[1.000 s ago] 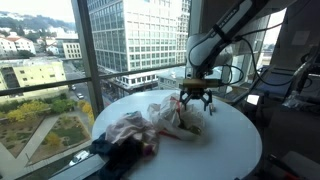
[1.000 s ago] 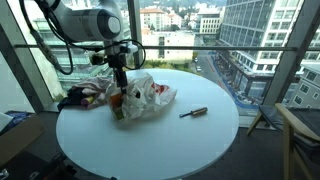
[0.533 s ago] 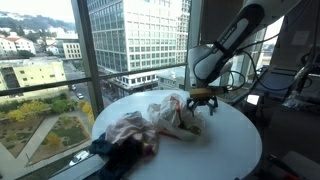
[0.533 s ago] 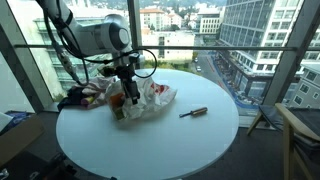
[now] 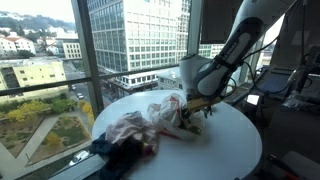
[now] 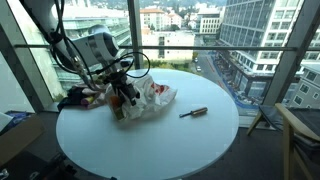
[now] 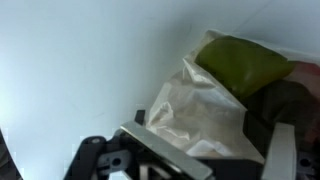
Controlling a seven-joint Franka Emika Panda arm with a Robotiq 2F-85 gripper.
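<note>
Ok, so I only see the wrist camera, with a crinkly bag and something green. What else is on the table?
Observer: A small dark stick-like thing lies on the white table, well apart from the plastic bag.
Operator: What's beside the bag?
Observer: A heap of clothes, hanging over the table's edge on the window side.
Operator: Is the arm way up high?
Observer: No, the gripper is low, right at the bag.
</note>
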